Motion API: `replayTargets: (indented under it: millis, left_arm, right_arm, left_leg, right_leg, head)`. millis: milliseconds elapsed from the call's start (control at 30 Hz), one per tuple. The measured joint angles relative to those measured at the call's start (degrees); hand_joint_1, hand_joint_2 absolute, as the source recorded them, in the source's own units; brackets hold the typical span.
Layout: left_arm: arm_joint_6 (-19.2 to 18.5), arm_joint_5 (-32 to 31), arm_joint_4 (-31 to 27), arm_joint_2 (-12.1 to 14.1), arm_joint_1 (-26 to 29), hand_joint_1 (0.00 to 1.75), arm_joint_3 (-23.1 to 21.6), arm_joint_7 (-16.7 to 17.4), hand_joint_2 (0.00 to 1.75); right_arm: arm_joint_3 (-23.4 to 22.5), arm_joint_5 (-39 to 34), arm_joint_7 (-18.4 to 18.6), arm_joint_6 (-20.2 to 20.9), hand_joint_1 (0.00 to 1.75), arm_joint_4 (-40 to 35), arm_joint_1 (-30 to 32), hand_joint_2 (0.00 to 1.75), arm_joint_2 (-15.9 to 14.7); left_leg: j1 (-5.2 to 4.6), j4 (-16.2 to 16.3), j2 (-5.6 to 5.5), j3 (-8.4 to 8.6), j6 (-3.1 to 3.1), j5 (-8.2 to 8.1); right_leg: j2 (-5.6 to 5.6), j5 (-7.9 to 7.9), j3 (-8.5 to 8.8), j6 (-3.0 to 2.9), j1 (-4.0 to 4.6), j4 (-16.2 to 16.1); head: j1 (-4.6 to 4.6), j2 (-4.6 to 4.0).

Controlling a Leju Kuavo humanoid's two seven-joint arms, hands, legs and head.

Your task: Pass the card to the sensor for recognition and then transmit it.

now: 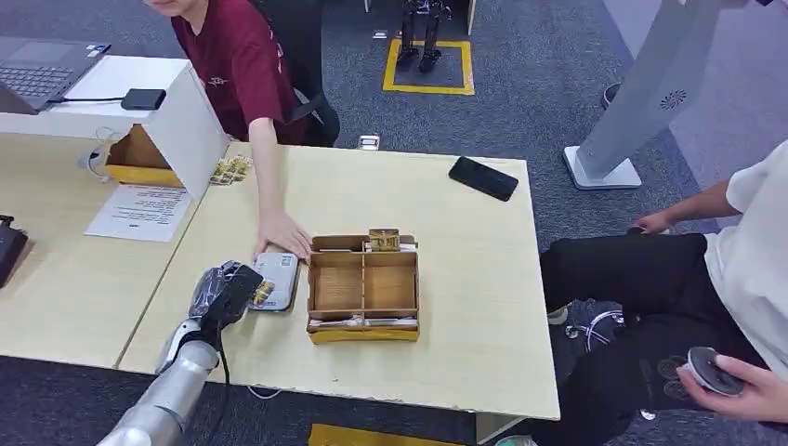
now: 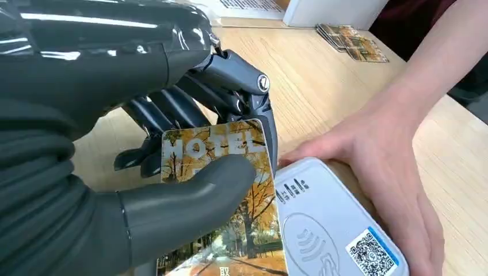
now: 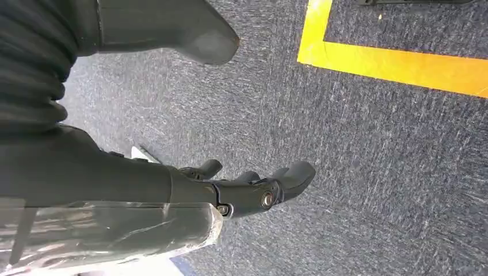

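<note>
Now the left hand pinches the hotel card between thumb and fingers, its edge touching the white card reader — steadied by a person's hand; right hand hangs over carpet, fingers apart — holding nothing

The card said "HOTEL" across its top, and the white sensor carried a QR code sticker.

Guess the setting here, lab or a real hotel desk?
Probably a robot lab or demo room, not a hotel: yellow floor tape boxes in another robot's legs, a laptop sits nearby, and a person's hand steadies the card reader while the left hand holds the card.
</note>
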Motion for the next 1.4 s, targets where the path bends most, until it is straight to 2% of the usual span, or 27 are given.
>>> replayTargets:
  millis: [67,133,200,300,433,733,833,1300,1333,1400]
  left_arm:
    - [-3.46,4.86,0.0,-0.31,-0.16,1.75,1.14,-1.27,1.75]
    - [-8.33,12.58,-0.02,-0.63,-0.49,1.75,3.28,-2.34,1.75]
    - [-11.61,18.98,-0.24,-1.12,-1.1,1.75,5.34,-2.75,1.75]
    - [-13.83,26.12,-1.29,-1.64,-2.3,1.75,8.55,-2.73,1.75]
    - [-15.1,30.82,-2.67,-2.19,-3.26,1.75,11.59,-2.69,1.75]
    - [-15.38,33.57,-4.04,-2.82,-3.34,1.75,13.05,-2.8,1.75]
    - [-14.31,34.09,-4.55,-3.08,-3.3,1.75,13.07,-3.83,1.75]
    - [-13.26,34.09,-5.62,-3.89,-3.3,1.75,13.07,-4.3,1.75]
    - [-13.04,34.05,-5.62,-3.93,-3.3,1.75,13.07,-4.37,1.75]
    - [-9.63,32.03,-6.09,-4.15,-3.21,1.75,13.07,-6.11,1.75]
  right_arm:
    - [-0.04,0.24,0.0,0.02,0.0,0.0,0.0,1.75,0.0]
    - [-0.17,0.59,0.11,0.35,0.0,0.0,-0.05,1.75,0.0]
    - [-0.26,1.2,0.24,0.46,0.0,0.0,-0.08,1.75,0.0]
    - [-0.57,1.53,0.42,0.52,0.0,0.0,-0.09,1.75,0.0]
    - [-1.2,2.12,0.96,0.57,0.0,0.0,-0.16,1.75,0.0]
    - [-1.73,2.54,0.98,0.61,0.0,0.0,-0.32,1.75,0.0]
    - [-1.77,2.99,0.83,0.68,0.0,0.0,-0.34,1.75,0.0]
    - [-1.81,3.1,0.83,0.68,0.0,0.0,-0.39,1.75,0.0]
    - [-1.81,3.1,0.83,0.68,0.0,0.0,-0.39,1.75,0.0]
    - [-1.81,3.34,0.83,0.68,0.0,0.0,-0.4,1.75,0.0]
  left_leg:
    - [0.0,0.0,0.0,0.0,0.0,0.0]
    - [0.01,0.0,0.0,0.0,0.0,0.0]
    - [0.01,0.0,0.02,0.0,-0.01,0.01]
    - [0.01,0.0,0.06,-0.01,-0.01,0.01]
    - [0.01,0.0,0.05,-0.01,-0.01,0.01]
    - [0.01,0.0,0.05,-0.01,-0.01,0.0]
    - [0.01,0.0,0.05,-0.01,-0.01,0.01]
    - [0.01,0.0,0.04,-0.02,-0.01,0.0]
    - [0.01,0.0,0.05,-0.02,-0.01,0.01]
    - [0.01,0.0,0.05,-0.02,-0.01,0.01]
  right_leg:
    - [0.0,0.0,0.0,0.0,0.0,0.0]
    - [0.0,0.0,-0.02,0.0,0.01,0.0]
    - [0.02,0.0,-0.03,0.0,0.01,0.0]
    - [0.03,0.03,-0.03,-0.03,0.01,0.0]
    - [0.03,0.03,-0.03,-0.04,0.01,0.0]
    - [0.03,0.03,-0.04,-0.04,0.01,0.0]
    - [0.03,0.03,-0.04,-0.04,0.01,0.0]
    - [0.02,0.03,-0.04,-0.04,0.01,0.0]
    - [0.02,0.03,-0.04,-0.04,0.01,0.0]
    - [0.03,0.03,-0.04,-0.04,0.01,0.0]
  head:
    - [0.0,0.0]
    - [0.02,0.0]
    - [0.0,0.0]
    - [0.0,0.0]
    - [0.0,0.0]
    - [0.02,0.0]
    - [0.0,0.0]
    - [0.0,0.0]
    - [0.0,0.0]
    - [0.0,0.0]
